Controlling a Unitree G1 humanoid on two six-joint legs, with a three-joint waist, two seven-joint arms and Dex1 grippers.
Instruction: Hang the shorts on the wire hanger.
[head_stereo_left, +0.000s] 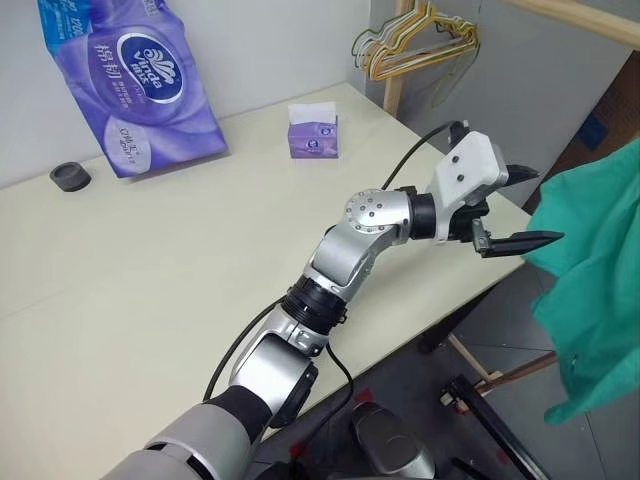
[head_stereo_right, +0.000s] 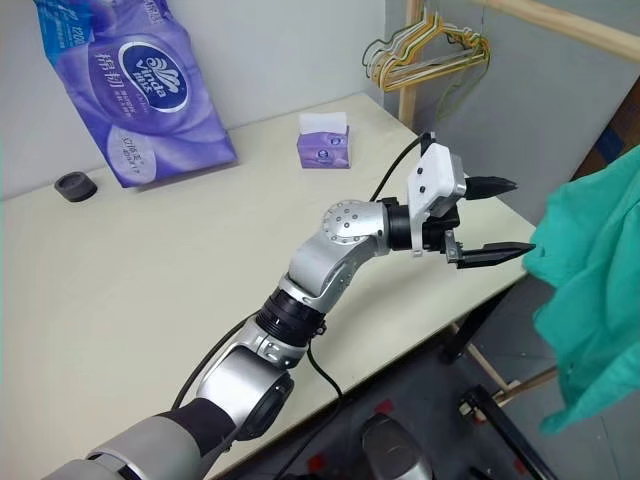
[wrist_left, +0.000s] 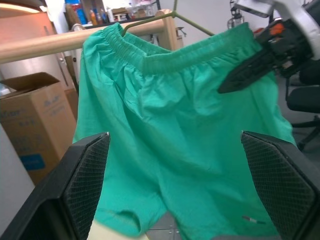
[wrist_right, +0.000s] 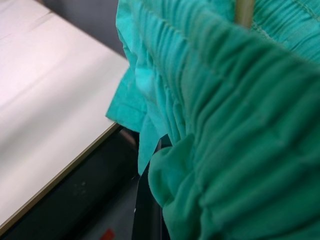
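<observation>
The shorts (wrist_left: 185, 135) hang in the air past the tabletop's right edge, teal-green, waistband up and legs down, draped on the wire hanger (wrist_left: 165, 16), whose thin olive wire rises from the gathered waistband in front of a pale wooden rail (wrist_left: 55, 44). In the head views they show as a green mass at the right, off the tabletop (head_stereo_left: 150, 290) and clear of it.

The tabletop is a pale cream slab. A large purple pack of tissue paper (head_stereo_left: 125, 85) leans at its far edge against the wall, and a small purple tissue box (head_stereo_left: 313, 132) stands near the far right corner. A small black round cap (head_stereo_left: 70, 177) lies near the far left edge.

Beyond the far right corner, a bunch of gold wire hangers (head_stereo_left: 415, 45) hangs from a wooden post.

The left claw (head_stereo_left: 525, 205) reaches out over the tabletop's right edge, its two black fingers wide apart and holding nothing, tips just short of the shorts. The right claw (wrist_left: 250, 70) (black, pointed, seen in the left wrist view) lies with fingers together against the waistband; whether cloth is pinched between them I cannot tell.
</observation>
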